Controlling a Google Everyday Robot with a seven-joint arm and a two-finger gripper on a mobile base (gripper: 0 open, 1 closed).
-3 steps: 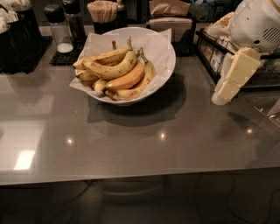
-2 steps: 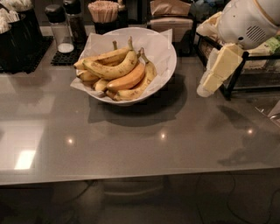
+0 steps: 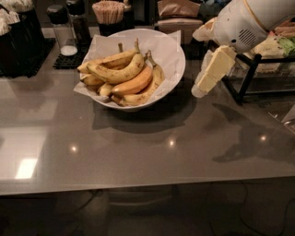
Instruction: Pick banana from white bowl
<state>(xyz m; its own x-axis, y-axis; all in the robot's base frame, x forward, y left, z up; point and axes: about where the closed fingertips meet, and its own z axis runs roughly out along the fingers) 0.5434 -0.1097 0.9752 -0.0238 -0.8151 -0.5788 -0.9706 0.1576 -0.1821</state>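
Observation:
The white bowl [image 3: 173, 50], lined with white paper, stands at the back middle of the grey counter and holds several bananas. The banana [image 3: 156, 79], long, slender and freckled with a dark stem, curves along the bowl's right side. A smooth orange-tinted banana [image 3: 133, 85] lies beside it, and a thicker spotted one [image 3: 120, 73] lies on top. My gripper [image 3: 206, 78], cream-coloured, hangs from the white arm just right of the bowl. It points down and left, level with the rim and apart from it, and holds nothing.
A black wire rack [image 3: 249, 78] with packets stands close behind the gripper at right. Shakers [image 3: 62, 27], a cup of stir sticks [image 3: 109, 13] and a napkin holder [image 3: 177, 14] line the back. A dark bin [image 3: 18, 41] sits at the back left.
My gripper has moved left from the rack toward the bowl's right rim. The bowl and bananas have not moved.

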